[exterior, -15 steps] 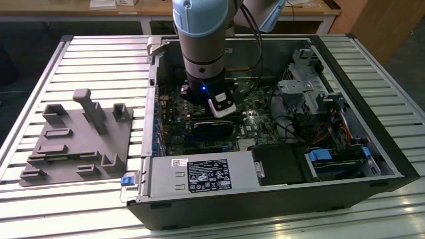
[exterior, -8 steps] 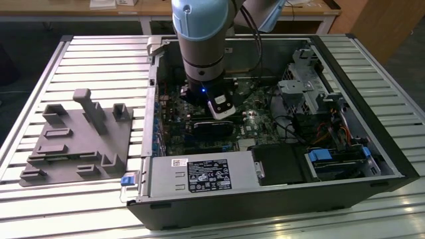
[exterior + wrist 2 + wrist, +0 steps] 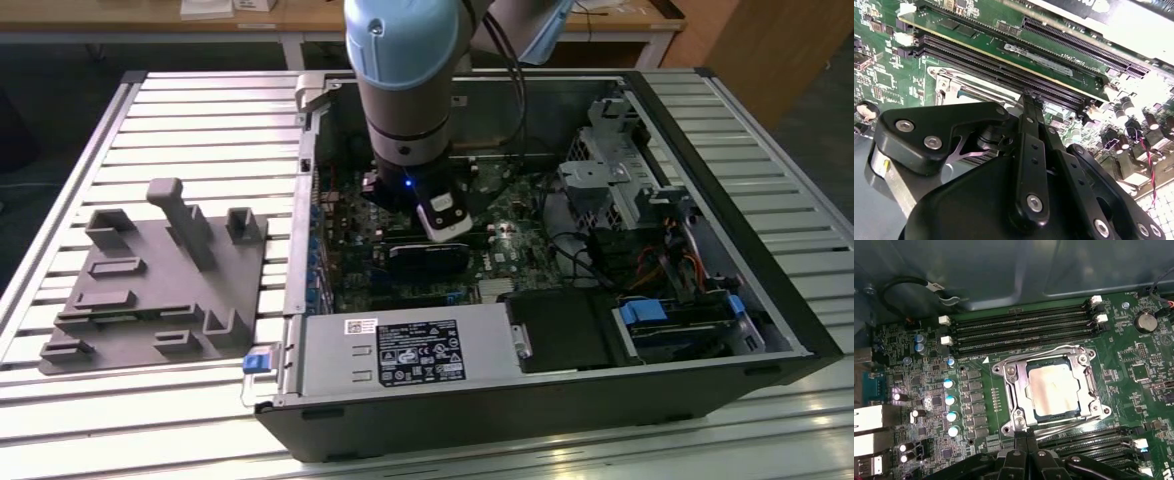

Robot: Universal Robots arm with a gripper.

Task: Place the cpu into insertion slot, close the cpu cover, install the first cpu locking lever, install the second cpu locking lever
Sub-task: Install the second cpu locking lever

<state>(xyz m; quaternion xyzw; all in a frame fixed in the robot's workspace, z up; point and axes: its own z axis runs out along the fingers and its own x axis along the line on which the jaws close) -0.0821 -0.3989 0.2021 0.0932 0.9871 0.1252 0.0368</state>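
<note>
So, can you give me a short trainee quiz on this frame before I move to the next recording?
1. True or false: the cpu lies outside its socket.
2. The cpu cover is: A) standing upright, B) lying flat around the cpu, C) off the board altogether.
3. In both wrist views, is the end effector open or shut?

Key: 1 false; 2 B; 3 shut.
</note>
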